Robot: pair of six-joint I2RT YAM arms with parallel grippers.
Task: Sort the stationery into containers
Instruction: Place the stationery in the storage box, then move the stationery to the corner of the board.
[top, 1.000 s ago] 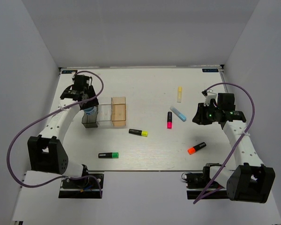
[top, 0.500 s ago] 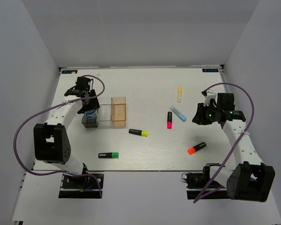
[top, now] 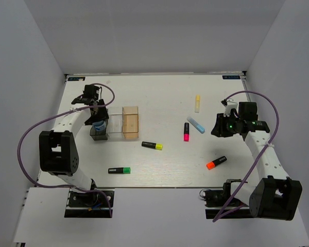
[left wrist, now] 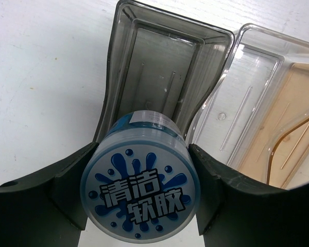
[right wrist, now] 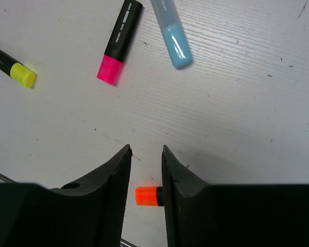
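Robot lab booth, plain white walls [top: 154, 36], white table [top: 159, 98], two bolted arms [top: 67, 128].

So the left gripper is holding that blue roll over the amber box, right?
No, wrong box: the left gripper holds the roll over the dark grey box, as the left wrist view shows.

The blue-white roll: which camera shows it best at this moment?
Left wrist view. The roll fills the foreground, its printed face legible, clamped in the left gripper by the dark grey box. The top external view gives only a small blue speck at that box. The right wrist view does not show it.
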